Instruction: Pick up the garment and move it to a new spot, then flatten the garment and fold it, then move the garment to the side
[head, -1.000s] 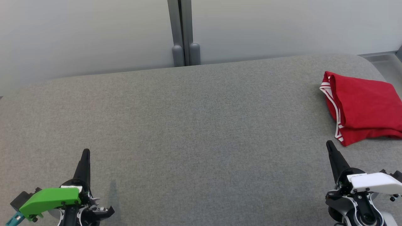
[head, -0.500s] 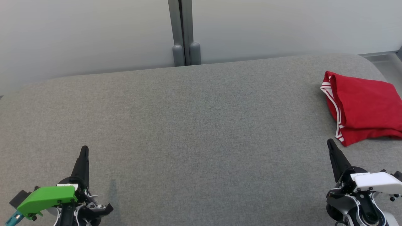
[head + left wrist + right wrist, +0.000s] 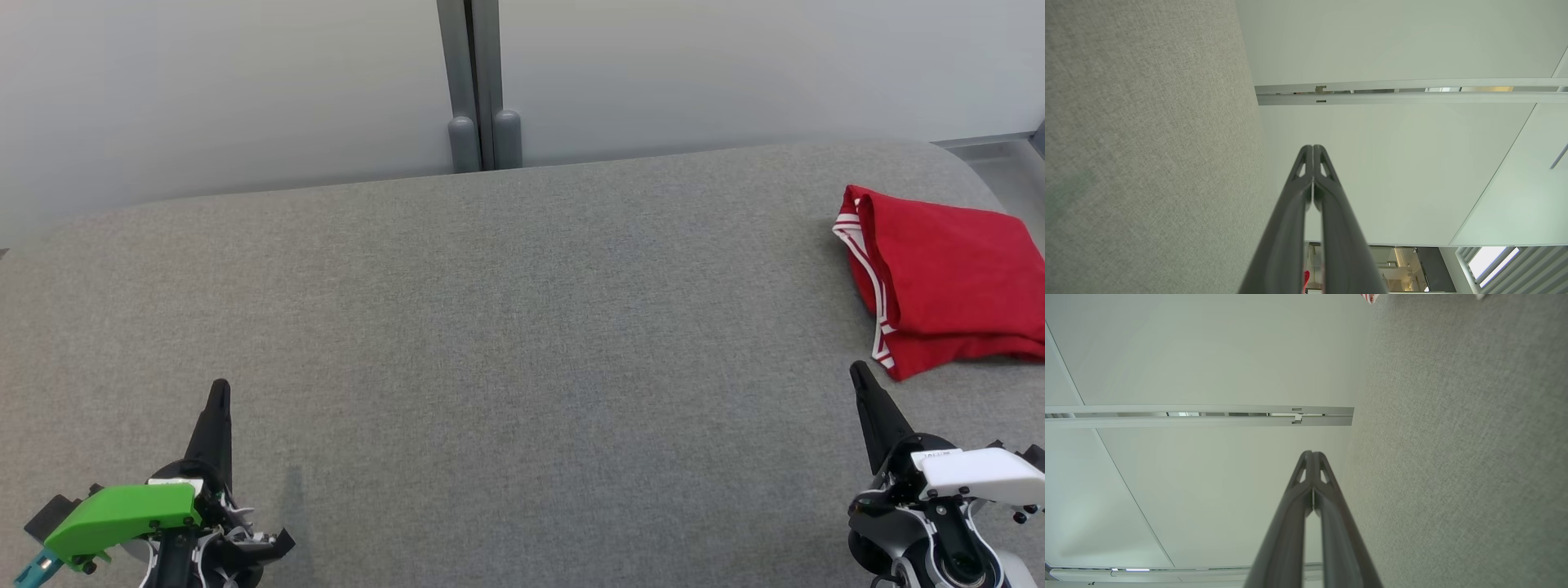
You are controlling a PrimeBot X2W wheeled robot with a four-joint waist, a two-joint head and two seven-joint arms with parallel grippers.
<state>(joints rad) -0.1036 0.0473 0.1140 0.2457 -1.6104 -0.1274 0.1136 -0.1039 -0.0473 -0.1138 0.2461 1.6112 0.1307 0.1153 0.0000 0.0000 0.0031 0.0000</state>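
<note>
Seemingly done: the folded red garment [image 3: 947, 282] with white-striped trim lies by the grey fabric desk's [image 3: 522, 343] right edge. Our left tool [image 3: 219, 390] and right tool [image 3: 857, 374], clenched empty, could snag and unfold it.

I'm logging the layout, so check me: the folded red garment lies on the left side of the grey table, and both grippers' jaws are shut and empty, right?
Wrong side: the head view shows the red garment on the right side of the grey table. The rest stands: left gripper and right gripper both have jaws shut and empty.
</note>
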